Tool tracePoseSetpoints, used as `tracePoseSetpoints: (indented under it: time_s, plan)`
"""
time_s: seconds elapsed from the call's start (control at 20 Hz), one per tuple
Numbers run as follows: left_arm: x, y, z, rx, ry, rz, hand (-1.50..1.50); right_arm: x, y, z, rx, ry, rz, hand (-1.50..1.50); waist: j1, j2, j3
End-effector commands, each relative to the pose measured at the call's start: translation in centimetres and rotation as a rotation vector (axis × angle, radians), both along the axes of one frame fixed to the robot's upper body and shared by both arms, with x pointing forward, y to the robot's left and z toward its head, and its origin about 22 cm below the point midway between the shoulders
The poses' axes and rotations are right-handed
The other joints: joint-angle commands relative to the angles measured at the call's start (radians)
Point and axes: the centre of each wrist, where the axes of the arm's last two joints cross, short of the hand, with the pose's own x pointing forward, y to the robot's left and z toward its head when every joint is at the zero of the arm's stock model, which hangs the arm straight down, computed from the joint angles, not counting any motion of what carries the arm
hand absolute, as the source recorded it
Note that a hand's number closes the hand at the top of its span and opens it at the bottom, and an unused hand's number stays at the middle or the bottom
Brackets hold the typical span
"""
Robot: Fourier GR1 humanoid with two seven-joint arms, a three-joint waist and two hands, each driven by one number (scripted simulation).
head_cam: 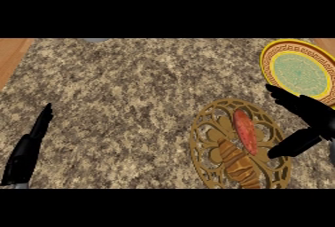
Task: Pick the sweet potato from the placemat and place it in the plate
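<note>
I found my right hand open beside the reddish elongated sweet potato on the gold openwork placemat; I judged closing squarely around its middle best.

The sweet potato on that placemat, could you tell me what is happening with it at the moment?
The sweet potato lies on the gold openwork placemat, not yet picked up. The robot's right hand is open beside it, fingers spread at the mat's right edge. The yellow-rimmed plate waits at the counter's upper right. The left hand rests at the lower left.
</note>
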Motion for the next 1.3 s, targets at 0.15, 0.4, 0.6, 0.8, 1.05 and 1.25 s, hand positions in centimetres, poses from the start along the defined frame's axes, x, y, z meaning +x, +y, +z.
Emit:
tracePoseSetpoints:
  time_s: [0.15, 0.4, 0.6, 0.8, 1.05, 1.25]
  plan:
    - [-1.0, 0.4, 0.0, 0.007, -0.007, 0.016, 0.0, 1.2, 1.0, -2.9, 0.016, 0.05, 0.063, -1.5, -0.001, -0.001, 0.0]
    - [-0.9, 0.2, 0.1, -0.006, -0.005, 0.0, 0.0, 2.1, 2.0, -4.3, 0.001, 0.076, 0.113, -1.5, -0.001, -0.001, 0.0]
    - [-1.1, 0.4, -0.1, -0.013, 0.008, 0.007, 0.0, 1.8, 1.3, -4.1, -0.001, 0.098, 0.104, -1.5, -0.004, -0.001, 0.0]
    - [-0.8, -0.3, 0.6, -0.019, 0.011, -0.008, 0.0, 1.7, 2.3, -5.8, -0.014, 0.106, 0.112, -1.5, -0.005, -0.001, 0.0]
    - [-1.8, 1.6, 1.0, -0.002, -0.008, -0.003, 0.0, 1.6, 1.3, -7.7, -0.029, 0.115, 0.107, -1.5, -0.003, -0.001, 0.0]
    - [-1.0, 0.2, -1.3, -0.017, 0.013, -0.005, 0.0, 2.4, 4.4, -8.4, 0.066, 0.06, 0.086, 1.5, -0.003, -0.001, 0.0]
